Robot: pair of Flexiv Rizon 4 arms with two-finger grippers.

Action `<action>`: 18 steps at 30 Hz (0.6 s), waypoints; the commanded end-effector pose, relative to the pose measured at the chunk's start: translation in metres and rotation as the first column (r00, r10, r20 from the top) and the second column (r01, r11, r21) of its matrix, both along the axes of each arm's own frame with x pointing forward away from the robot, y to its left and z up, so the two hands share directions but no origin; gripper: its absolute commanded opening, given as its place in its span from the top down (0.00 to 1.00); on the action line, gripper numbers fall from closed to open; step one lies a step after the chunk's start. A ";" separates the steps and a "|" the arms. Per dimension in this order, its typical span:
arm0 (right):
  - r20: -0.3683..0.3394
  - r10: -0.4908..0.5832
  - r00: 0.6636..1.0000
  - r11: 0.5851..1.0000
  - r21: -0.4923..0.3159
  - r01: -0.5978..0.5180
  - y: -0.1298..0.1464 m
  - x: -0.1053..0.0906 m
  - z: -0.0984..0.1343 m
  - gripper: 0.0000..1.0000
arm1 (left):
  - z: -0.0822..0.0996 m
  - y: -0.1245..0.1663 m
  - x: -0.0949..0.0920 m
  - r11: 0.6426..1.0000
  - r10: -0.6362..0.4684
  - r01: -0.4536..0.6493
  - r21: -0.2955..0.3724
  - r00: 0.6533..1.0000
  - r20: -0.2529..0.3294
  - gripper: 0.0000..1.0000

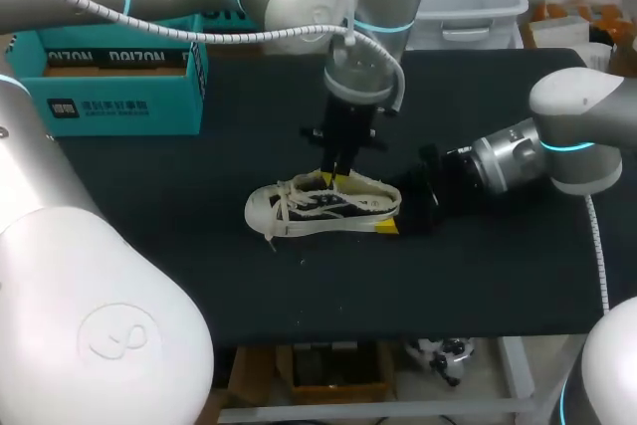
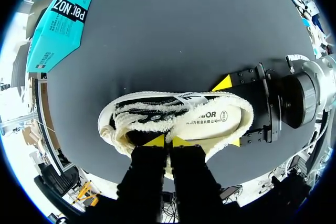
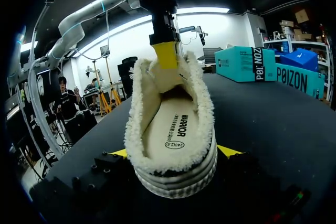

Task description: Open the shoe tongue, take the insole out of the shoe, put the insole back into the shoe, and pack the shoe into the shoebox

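Dead centre on the counter (image 1: 478, 286) the shoe (image 1: 318, 211) lay toe toward nine o'clock, right gripper (image 3: 174, 152) clamping its heel from three, left gripper (image 2: 168, 141) pinching the tongue (image 3: 165, 74), which looked best peeled slowly toeward, heel held firm, baring the insole (image 3: 173, 127).

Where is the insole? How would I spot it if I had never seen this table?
Look at the middle of the black table, where a pale shoe lies with its heel in the right gripper. Peek inside it: the insole is the flat, smooth cream pad at the bottom with dark print on it, unlike the woolly fleece all around it.
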State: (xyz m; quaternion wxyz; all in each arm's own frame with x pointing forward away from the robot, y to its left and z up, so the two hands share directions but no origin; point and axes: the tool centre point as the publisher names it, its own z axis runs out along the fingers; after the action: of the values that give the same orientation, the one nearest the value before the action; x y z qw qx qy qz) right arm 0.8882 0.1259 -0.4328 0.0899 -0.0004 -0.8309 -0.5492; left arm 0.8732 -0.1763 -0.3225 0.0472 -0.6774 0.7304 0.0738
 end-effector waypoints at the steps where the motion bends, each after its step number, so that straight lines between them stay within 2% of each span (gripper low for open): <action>1: -0.002 -0.001 1.000 1.000 0.001 0.001 0.004 0.002 -0.012 1.00 | 0.005 0.012 -0.010 0.998 -0.016 0.017 -0.053 1.000 0.014 1.00; 4: -0.002 -0.001 1.000 1.000 0.001 0.001 0.004 0.002 -0.012 1.00 | 0.011 0.023 -0.018 0.994 -0.021 0.024 -0.110 0.999 0.025 1.00; 5: -0.002 -0.001 1.000 1.000 0.001 0.001 0.004 0.002 -0.012 1.00 | 0.011 0.023 -0.018 0.994 -0.021 0.024 -0.110 0.999 0.025 1.00; 8: -0.002 -0.001 1.000 1.000 0.001 0.001 0.004 0.002 -0.012 1.00 | 0.019 0.041 -0.023 0.982 -0.018 0.026 -0.189 0.999 0.044 1.00; 18: -0.002 -0.001 1.000 1.000 0.001 0.001 0.004 0.002 -0.012 1.00 | 0.024 0.078 -0.022 0.914 0.016 0.028 -0.404 0.994 0.105 1.00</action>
State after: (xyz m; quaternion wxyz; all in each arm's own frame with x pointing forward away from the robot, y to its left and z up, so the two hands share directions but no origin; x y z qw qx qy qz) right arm 0.8882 0.1259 -0.4328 0.0900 -0.0004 -0.8309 -0.5492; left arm 0.8576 -0.1231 -0.2991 0.0082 -0.6799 0.7332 -0.0113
